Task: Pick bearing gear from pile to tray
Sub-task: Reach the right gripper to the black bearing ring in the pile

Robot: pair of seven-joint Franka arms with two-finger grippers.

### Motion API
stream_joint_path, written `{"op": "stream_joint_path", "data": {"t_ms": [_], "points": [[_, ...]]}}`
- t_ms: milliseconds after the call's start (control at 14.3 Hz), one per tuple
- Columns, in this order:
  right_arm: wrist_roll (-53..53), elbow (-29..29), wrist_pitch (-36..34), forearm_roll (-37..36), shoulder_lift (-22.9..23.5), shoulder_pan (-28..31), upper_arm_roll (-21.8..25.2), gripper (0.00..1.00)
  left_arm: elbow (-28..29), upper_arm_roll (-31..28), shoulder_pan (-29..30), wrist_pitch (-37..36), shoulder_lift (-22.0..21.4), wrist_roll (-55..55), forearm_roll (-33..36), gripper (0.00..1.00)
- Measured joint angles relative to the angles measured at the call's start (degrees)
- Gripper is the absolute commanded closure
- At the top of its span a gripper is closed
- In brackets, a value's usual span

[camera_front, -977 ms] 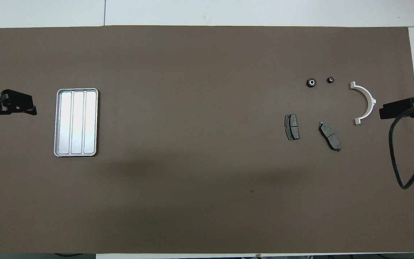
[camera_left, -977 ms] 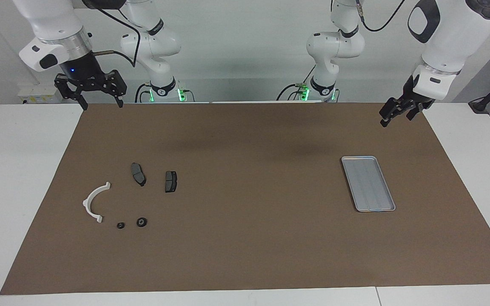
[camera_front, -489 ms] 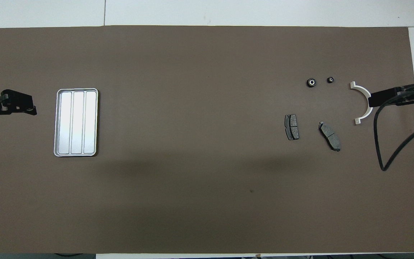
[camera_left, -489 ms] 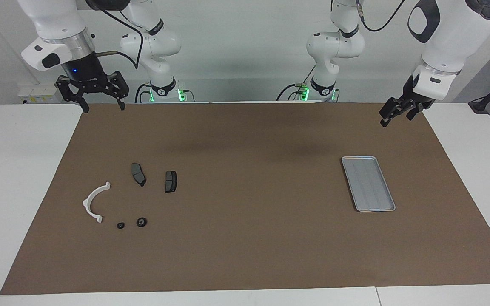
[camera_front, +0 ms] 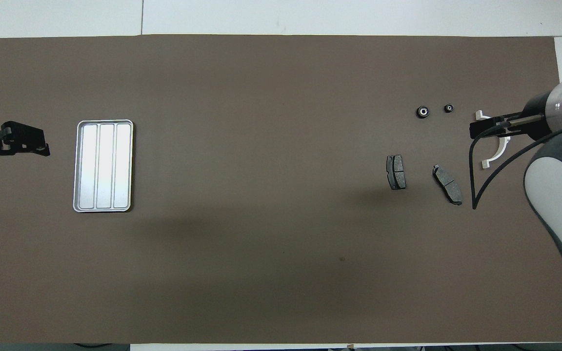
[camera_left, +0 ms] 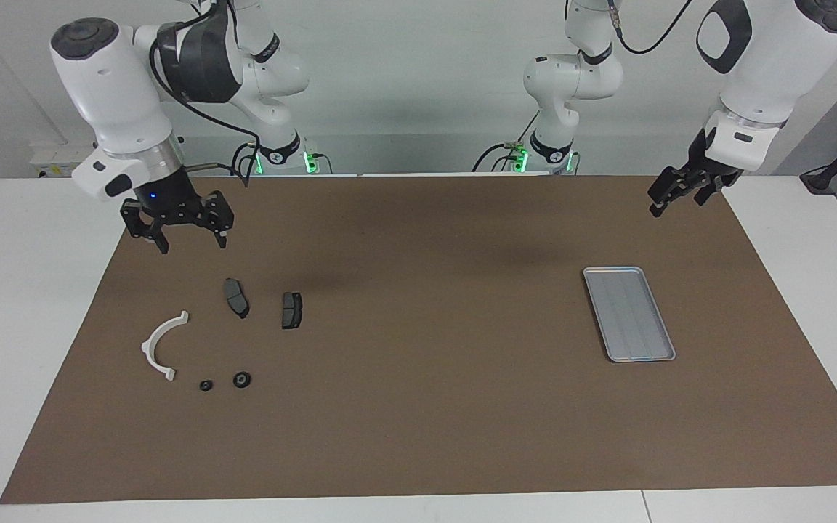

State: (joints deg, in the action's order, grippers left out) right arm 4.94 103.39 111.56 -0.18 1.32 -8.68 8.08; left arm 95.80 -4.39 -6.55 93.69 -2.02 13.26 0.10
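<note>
The pile lies toward the right arm's end of the table. It holds a white half-ring bracket point(camera_left: 159, 346) point(camera_front: 491, 156), two dark grey brake pads point(camera_left: 237, 298) point(camera_left: 292, 310) point(camera_front: 396, 172) point(camera_front: 447, 184), and two small black round pieces point(camera_left: 242, 379) point(camera_left: 205, 386) point(camera_front: 423, 111) point(camera_front: 449, 108). My right gripper point(camera_left: 187, 242) point(camera_front: 476, 130) is open and empty, up in the air over the pile's edge; from above it covers part of the bracket. The silver-grey tray point(camera_left: 629, 314) point(camera_front: 104, 165) is empty. My left gripper point(camera_left: 673, 200) point(camera_front: 37, 145) waits in the air beside the tray.
A brown mat point(camera_left: 418, 421) point(camera_front: 271, 243) covers most of the white table. The right arm's black cable point(camera_front: 478, 185) hangs over the mat beside the pile.
My right arm has swung out from the table's edge and come down over the pile. The left arm, the parts and the tray have not moved.
</note>
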Motion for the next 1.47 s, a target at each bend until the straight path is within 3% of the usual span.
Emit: {"op": "stream_joint_path", "data": {"t_ms": [628,1466], "points": [[0.0,1.55,7.43,0.0,8.2,-0.01,-0.01,0.0,0.0,0.0,0.0,0.0,0.0,0.0,0.0,0.0],[0.0,1.5,13.36,0.0,11.63,0.03,0.03,0.0,0.0,0.0,0.0,0.0,0.0,0.0,0.0,0.0]]}}
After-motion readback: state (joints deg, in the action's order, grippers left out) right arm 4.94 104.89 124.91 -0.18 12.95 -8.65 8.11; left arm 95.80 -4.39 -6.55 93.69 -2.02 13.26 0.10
